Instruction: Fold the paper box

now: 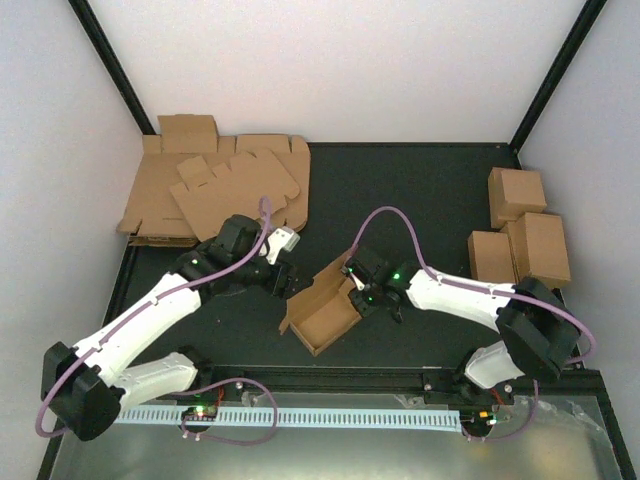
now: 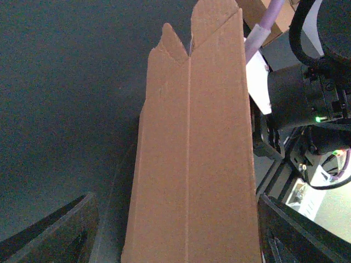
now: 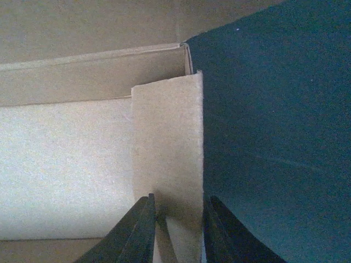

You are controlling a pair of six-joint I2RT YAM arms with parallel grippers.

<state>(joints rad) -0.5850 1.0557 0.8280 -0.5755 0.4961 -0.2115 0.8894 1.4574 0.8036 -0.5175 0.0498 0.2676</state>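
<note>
The paper box [image 1: 325,312] sits half-folded on the black table [image 1: 420,200], pretty much dead centre between the two arms, open side up with a couple of walls already standing; far left at the back there's a messy pile of flat cardboard blanks [image 1: 215,185], well apart from it; the left gripper [image 1: 285,283] is right at the box's left end, and its wrist view shows its fingers [image 2: 66,230] spread wide with a long creased panel running up between them; the left finger stands clear of that panel, while the right one sits just beside its edge, so it's straddling rather than pinching; the right gripper [image 1: 358,298] is tucked against the box's right side, its fingers [image 3: 137,233] close together either side of a small upright flap at the box's corner; can't honestly tell if they're actually squeezing it or just sitting beside it; over on the far right a few finished brown boxes [image 1: 520,235] are bunched together by the wall.
</note>
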